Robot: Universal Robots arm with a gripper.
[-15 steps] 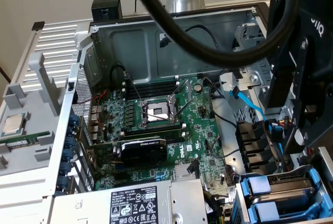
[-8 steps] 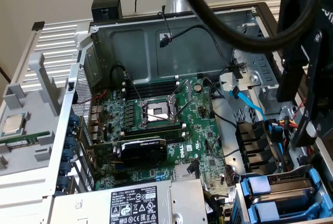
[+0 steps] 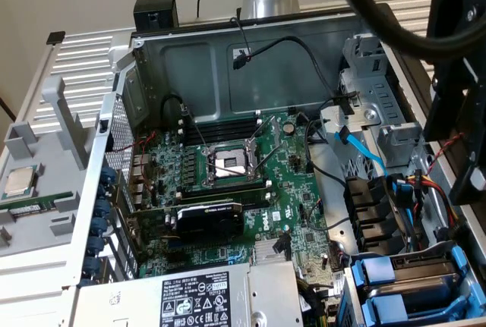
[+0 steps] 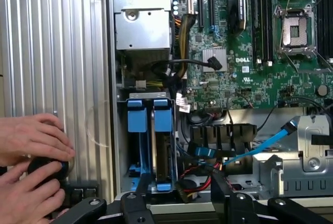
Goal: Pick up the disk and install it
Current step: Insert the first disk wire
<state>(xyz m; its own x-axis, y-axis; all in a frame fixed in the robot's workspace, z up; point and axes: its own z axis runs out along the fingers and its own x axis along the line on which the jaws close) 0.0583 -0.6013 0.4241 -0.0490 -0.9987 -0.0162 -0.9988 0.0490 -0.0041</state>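
Computer case (image 4: 52, 52): gripper (image 4: 184, 201) (spread wide) hangs above front edge.

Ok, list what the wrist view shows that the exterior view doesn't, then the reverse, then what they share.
Wrist view: a person's hands on a black round object beside the case. Exterior view: a loose processor chip on a grey tray at the exterior view's left. Both: the motherboard, the labelled power supply, a blue cable and two blue-framed disks.

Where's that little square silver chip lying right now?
The processor chip lies outside the computer case, on the grey tray at the exterior view's left.
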